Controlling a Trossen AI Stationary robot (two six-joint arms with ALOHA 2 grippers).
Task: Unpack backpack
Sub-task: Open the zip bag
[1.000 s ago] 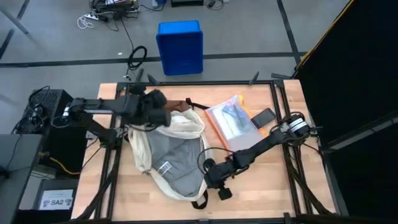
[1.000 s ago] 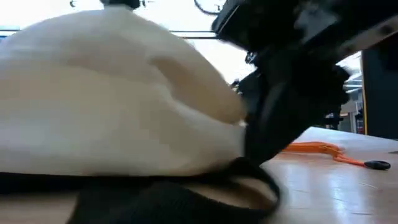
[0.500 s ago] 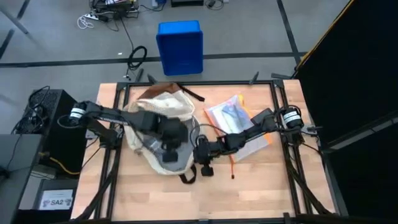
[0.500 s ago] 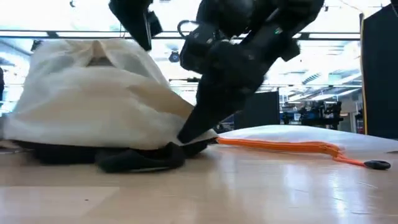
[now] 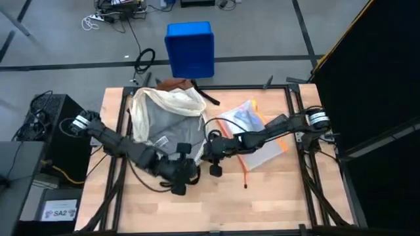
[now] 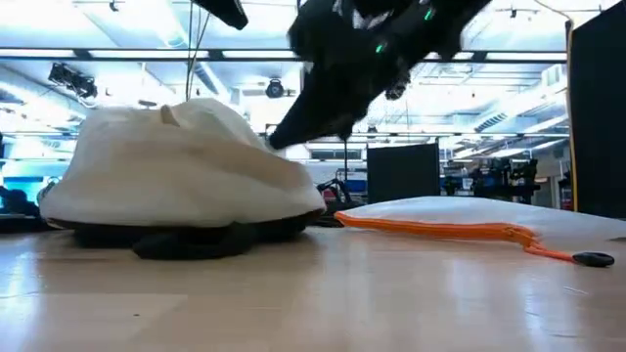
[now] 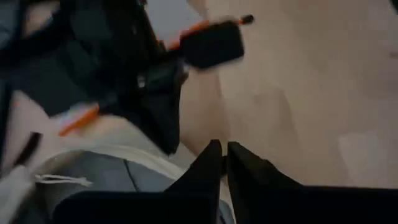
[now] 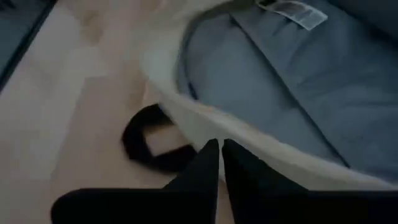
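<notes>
The cream-white backpack (image 5: 167, 115) lies bunched at the table's far left, its opening turned up and its grey lining (image 8: 280, 81) showing. In the low view the backpack (image 6: 176, 166) rests on its dark underside. A dark strap loop (image 8: 152, 146) lies on the wood beside it. My right gripper (image 5: 209, 157) is shut at the near right rim of the opening and raised off the table (image 6: 284, 135). My left gripper (image 5: 190, 172) is shut just nearer, over bare wood beside that rim (image 7: 106, 152), holding nothing. My right gripper's shut fingers come down slanting from the table's right and end at the cream rim of the backpack's opening (image 8: 199, 127). The fingertips hide the meeting place. I cannot tell whether they touch or pinch the rim.
A clear pouch with an orange edge (image 5: 252, 131) lies right of the backpack, under my right arm. A dark flat device (image 5: 279, 122) lies behind it and its orange zip pull nearer. A blue bin (image 5: 190, 49) stands on the floor beyond the far edge. Bare wood fills the near half.
The backpack has slid from the table's middle toward the far left edge and bunched up from lying long. My left gripper has travelled from the far side toward the near edge. My right gripper has gone toward the far edge and left, and has risen off the table.
</notes>
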